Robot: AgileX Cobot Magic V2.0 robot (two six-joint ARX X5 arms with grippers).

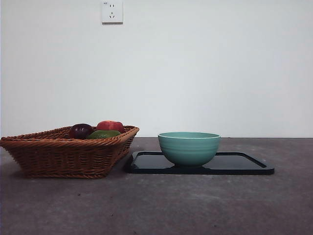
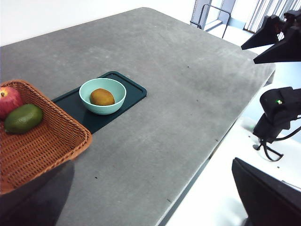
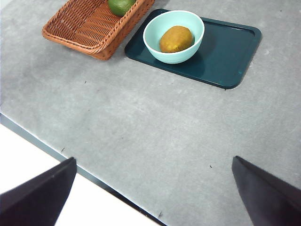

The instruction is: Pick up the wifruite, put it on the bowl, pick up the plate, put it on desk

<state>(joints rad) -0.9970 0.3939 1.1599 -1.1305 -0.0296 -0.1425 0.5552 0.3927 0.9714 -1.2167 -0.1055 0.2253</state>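
Observation:
The wifruite [image 3: 176, 39], a yellow-brown rounded fruit, lies inside the mint-green bowl [image 3: 160, 44]. The left wrist view shows the wifruite [image 2: 102, 97] in the bowl [image 2: 87, 101] too. In the front view the bowl [image 1: 189, 148] hides it. The bowl stands on the plate [image 3: 230, 52], a dark flat rectangular tray [image 1: 244, 164] resting on the desk [image 1: 195, 205]. My left gripper [image 2: 153, 162] and right gripper [image 3: 153, 160] both hover open and empty near the desk's edge, well away from the bowl.
A wicker basket [image 1: 63, 152] stands beside the plate, with a small gap between them. It holds a dark purple fruit [image 1: 80, 130], a red fruit [image 1: 110, 126] and a green fruit [image 1: 103, 133]. The other arm [image 2: 277, 40] shows beyond the desk's edge in the left wrist view.

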